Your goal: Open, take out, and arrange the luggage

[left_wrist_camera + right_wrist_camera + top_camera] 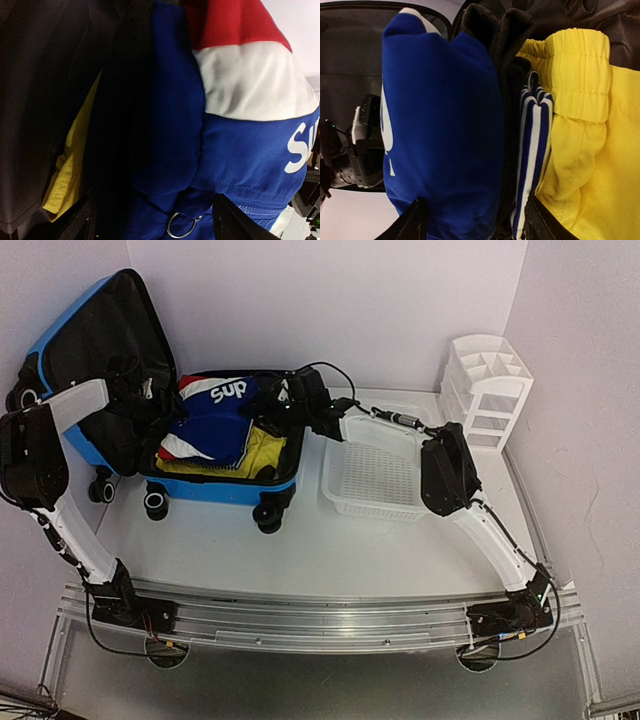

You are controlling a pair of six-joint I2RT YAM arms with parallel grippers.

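Luggage (230, 487) sits open on the tabletop (300, 560), lid raised at left. On the left wrist view, I see my left pincer (155, 227) inside it, jaws wide astride the blue jacket (240, 150); I can't tell if it grips. Only the right wrist view shows navy-and-white striped cloth (532, 150); the right pincer (477, 225) straddles it widely, grip unclear.

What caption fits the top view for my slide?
Left claw and right claw flank a blue jacket in the open suitcase.

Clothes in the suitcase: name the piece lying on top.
The blue jacket with white lettering and red-and-white stripes is on top. The yellow garment lies beneath it.
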